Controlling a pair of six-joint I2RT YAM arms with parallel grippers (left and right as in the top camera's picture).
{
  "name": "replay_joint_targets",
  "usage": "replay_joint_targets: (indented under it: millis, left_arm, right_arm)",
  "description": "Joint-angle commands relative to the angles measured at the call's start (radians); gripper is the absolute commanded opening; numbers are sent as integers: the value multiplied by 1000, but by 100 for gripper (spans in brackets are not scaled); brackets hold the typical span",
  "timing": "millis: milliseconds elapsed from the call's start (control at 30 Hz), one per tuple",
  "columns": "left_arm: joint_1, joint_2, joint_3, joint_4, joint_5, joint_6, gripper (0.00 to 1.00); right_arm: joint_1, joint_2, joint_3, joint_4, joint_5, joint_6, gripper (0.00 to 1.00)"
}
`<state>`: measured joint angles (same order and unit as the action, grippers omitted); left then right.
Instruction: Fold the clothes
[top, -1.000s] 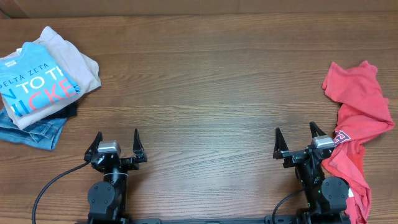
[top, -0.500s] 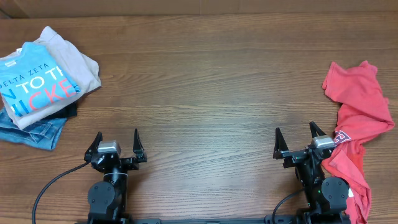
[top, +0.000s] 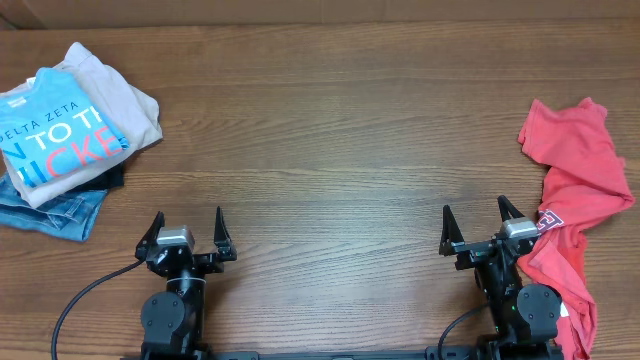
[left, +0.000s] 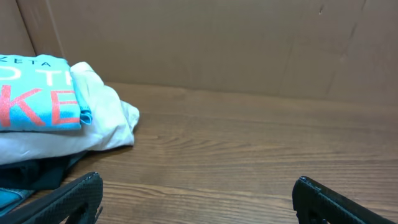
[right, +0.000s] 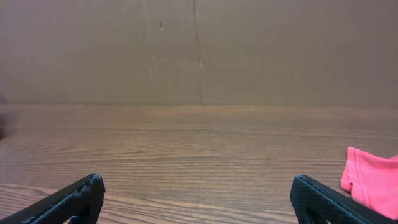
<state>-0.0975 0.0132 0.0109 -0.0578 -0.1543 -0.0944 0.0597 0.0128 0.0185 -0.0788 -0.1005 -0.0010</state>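
Observation:
The coral-red T-shirt (top: 577, 195) lies crumpled along the table's right edge, a bit of its print showing near my right arm. A corner of it shows in the right wrist view (right: 372, 178). My right gripper (top: 478, 222) is open and empty at the front, just left of the shirt's lower part. In its wrist view (right: 198, 194) only bare wood lies between the fingers. My left gripper (top: 187, 226) is open and empty at the front left, far from the shirt, with bare wood between its fingers in its wrist view (left: 198, 195).
At the far left lies a stack: a bright blue T-shirt (top: 55, 140) on a beige folded garment (top: 125, 100) over blue jeans (top: 55, 213). The stack shows in the left wrist view (left: 56, 118). A cardboard wall (right: 199, 50) stands behind the wooden table (top: 330, 140).

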Motion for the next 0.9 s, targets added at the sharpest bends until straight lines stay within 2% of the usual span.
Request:
replay_joint_targets:
  millis: [0,100,233,500,733,767,833,867]
  left_arm:
    - [6,-9,-6,22,-4,19,100]
    - [6,-9,-4,17,39,-12,100]
    - [6,-9,38,-79,55,-34,100]
    - [6,40,245,-256,53,-32,100]
    - [6,285,479,-391,43,-33,100]
    - [6,367,545,-439,51,-32,100]
    - [6,452,610,-486,52,-33,100]
    - [6,518,659,-525,55,-33,100]
  right_arm:
    - [1,-9,-10,6,-5,1,100]
    - [1,-9,-5,0,2,36,100]
    - [1,-8,35,-49,83,61,100]
    - [1,82,201,-167,189,82,100]
    - [0,338,449,-337,243,129,100]
    - [-11,435,531,-423,277,184,100]
    - [-26,537,607,-500,280,197,100]
    - [-43,645,678,-566,280,196,100]
